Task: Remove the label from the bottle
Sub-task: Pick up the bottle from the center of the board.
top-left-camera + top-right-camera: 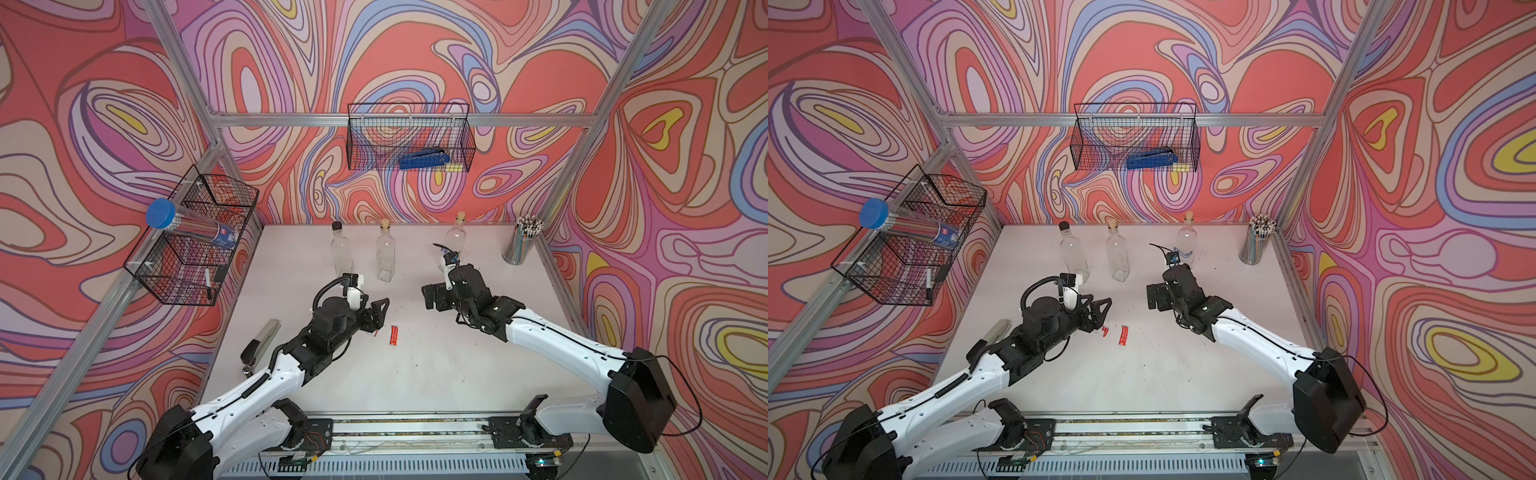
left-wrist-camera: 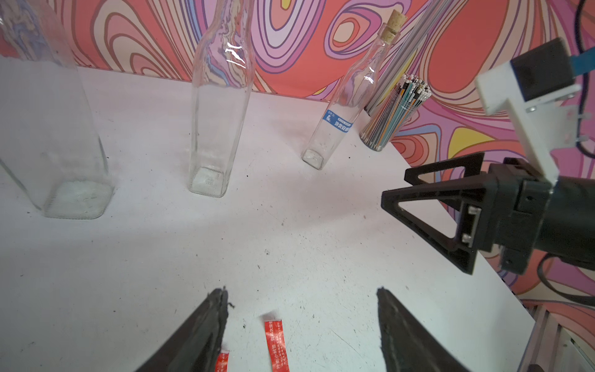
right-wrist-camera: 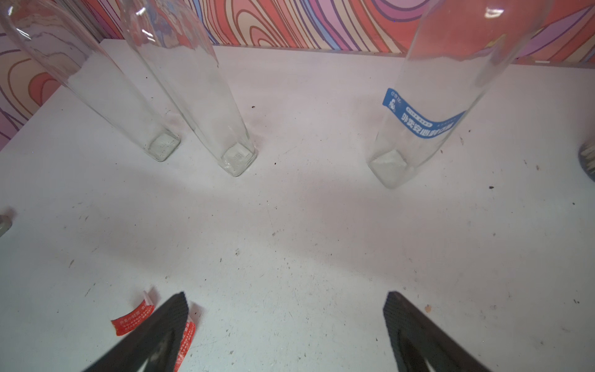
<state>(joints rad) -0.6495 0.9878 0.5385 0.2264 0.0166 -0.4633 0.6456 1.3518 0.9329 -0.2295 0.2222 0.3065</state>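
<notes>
Glass lines the back of your white surface [image 1: 415, 382]: three clear bottles stand upright in a row, apart from one another. The black-capped bottle [image 1: 341, 249] is on the left arm's side, and the middle bottle [image 1: 385, 254] has a cork. The labelled bottle [image 1: 456, 239] on the right arm's side is also corked and wears the blue label [image 3: 421, 119], a band with white print wrapped around its lower body. You find that bottle near the pencil cup [image 1: 520, 245] in the back right corner, and in both top views the right arm's wrist camera hides part of its lower half. Your left tool [image 2: 301, 291] hangs well above the surface in front of the black-capped bottle, its jaws parted with nothing between them. Your right tool [image 3: 286, 294] sits in front of the labelled bottle and well short of it, jaws spread wide and likewise empty. Neither tool touches any bottle. Between the two arms a red strip [image 1: 393, 335] with white print lies flat and loose on the surface. A smaller red piece [image 1: 1105, 331] lies just beside it, under the left tool. A silvery bar [image 1: 266, 334] with a black end rests on the surface beside the left arm. One wire basket [image 1: 374, 145] hangs on the back rail with a blue object [image 1: 424, 159] inside. A second wire basket [image 1: 174, 282] on the left frame holds a clear tube [image 1: 195, 227] with a blue cap.
</notes>
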